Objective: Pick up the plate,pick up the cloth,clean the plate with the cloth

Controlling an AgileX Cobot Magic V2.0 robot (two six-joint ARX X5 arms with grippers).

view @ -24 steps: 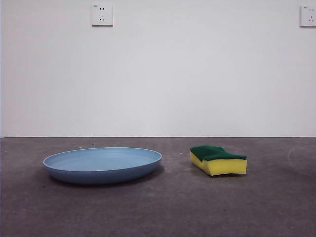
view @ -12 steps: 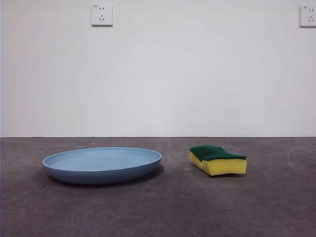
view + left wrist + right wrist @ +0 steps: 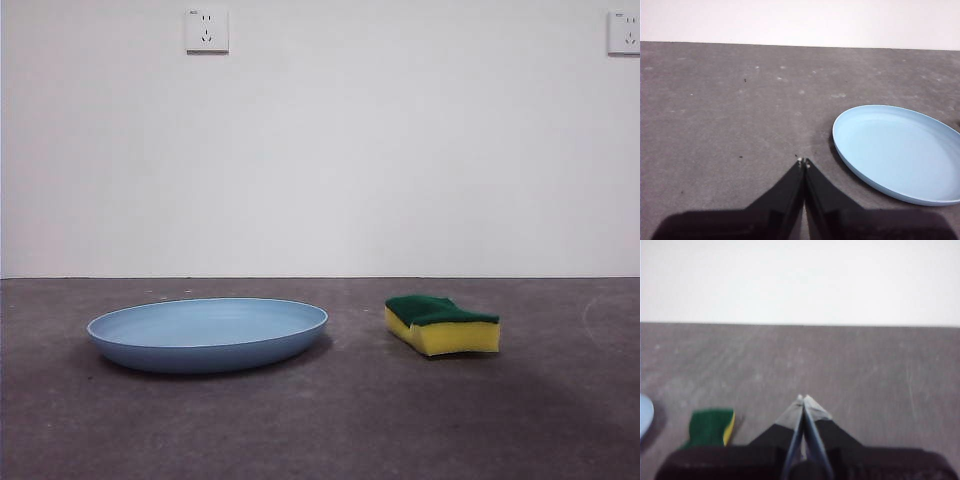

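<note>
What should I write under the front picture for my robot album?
A blue plate and a yellow-and-green sponge sit apart on the gray table, waiting to be picked up.

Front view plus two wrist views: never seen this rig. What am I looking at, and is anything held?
It is a two-arm table robot. The front view looks level across the grey table from a low camera: a light blue plate lies flat, and a yellow and green sponge, the "cloth", lies apart from it. The other two pictures come from cameras on each wrist. The left gripper hangs near the plate, the right gripper near the sponge. Both pairs of jaws are shut and empty. Nothing is held.
</note>
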